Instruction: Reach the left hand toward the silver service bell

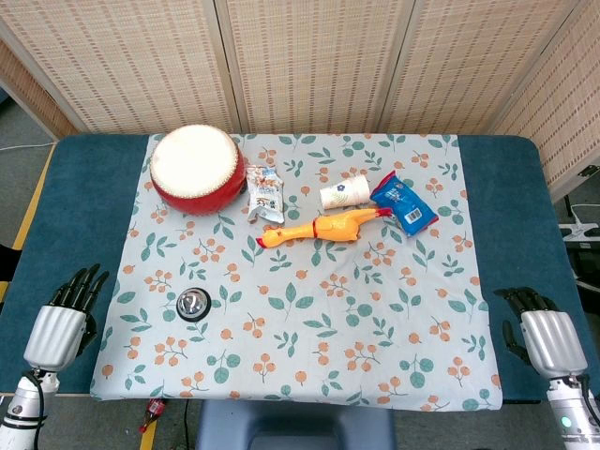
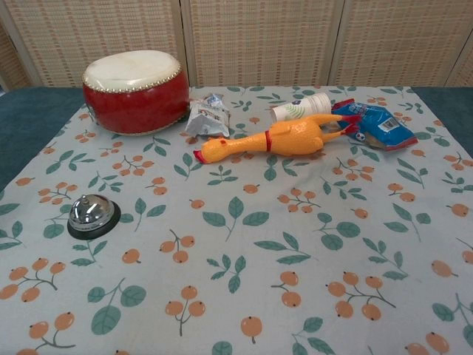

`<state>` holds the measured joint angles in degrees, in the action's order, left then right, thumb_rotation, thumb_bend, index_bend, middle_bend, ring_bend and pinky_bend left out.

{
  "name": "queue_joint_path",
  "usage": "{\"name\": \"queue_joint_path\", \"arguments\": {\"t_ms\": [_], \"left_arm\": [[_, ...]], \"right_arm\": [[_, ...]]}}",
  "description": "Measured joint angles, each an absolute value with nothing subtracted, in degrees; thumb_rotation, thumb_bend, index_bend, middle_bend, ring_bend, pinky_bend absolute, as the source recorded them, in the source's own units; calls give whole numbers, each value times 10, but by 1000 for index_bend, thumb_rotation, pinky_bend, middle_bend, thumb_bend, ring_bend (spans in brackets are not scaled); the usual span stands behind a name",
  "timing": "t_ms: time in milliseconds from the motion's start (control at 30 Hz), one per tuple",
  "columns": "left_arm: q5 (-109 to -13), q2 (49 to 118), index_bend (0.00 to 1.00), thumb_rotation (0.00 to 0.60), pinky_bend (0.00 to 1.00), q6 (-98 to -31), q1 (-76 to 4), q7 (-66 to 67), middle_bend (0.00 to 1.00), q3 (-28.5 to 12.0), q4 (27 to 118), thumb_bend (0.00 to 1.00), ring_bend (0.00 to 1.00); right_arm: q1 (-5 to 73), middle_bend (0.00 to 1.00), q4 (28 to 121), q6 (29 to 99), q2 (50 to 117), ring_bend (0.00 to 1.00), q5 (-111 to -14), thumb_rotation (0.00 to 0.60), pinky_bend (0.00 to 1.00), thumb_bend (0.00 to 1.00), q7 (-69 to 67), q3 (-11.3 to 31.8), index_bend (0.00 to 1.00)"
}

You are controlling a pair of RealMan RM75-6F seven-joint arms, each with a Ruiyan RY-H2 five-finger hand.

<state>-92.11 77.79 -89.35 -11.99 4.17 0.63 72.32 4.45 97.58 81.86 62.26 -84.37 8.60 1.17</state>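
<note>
The silver service bell [image 1: 192, 304] on its black base sits on the floral cloth toward the front left; the chest view shows the bell [image 2: 92, 215] at the left. My left hand [image 1: 66, 319] is held above the blue table surface to the left of the cloth, well left of the bell, with fingers spread and nothing in it. Off the cloth's right edge, my right hand [image 1: 537, 325] is held above the blue surface, fingers apart and empty. Neither hand appears in the chest view.
A red drum [image 1: 197, 169] stands at the back left. A small snack packet [image 1: 266, 196], a paper cup [image 1: 344, 193] on its side, a yellow rubber chicken [image 1: 323, 228] and a blue packet [image 1: 404, 202] lie across the back half of the floral cloth [image 1: 309, 347].
</note>
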Motion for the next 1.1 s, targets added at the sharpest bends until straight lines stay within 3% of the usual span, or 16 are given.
{"name": "queue_joint_path", "arguments": {"t_ms": [267, 433, 567, 1100], "left_arm": [[-933, 785, 0, 600, 266, -886, -125, 37, 0, 6, 716, 931, 78], [-954, 795, 0, 600, 207, -877, -139, 17, 0, 10, 695, 974, 1], [-965, 809, 0, 600, 172, -854, -162, -4, 0, 10, 688, 1000, 0], [-931, 967, 0, 600, 138, -721, -249, -13, 0, -17, 590, 1000, 0]], "right_arm": [[39, 240, 973, 830, 629, 171, -851, 600, 291, 525, 93, 13, 248], [36, 239, 977, 834, 631, 171, -849, 600, 291, 525, 98, 15, 247], [38, 239, 975, 824, 628, 171, -849, 600, 291, 525, 97, 11, 247], [43, 239, 987, 805, 609, 171, -844, 600, 291, 525, 71, 10, 251]]}}
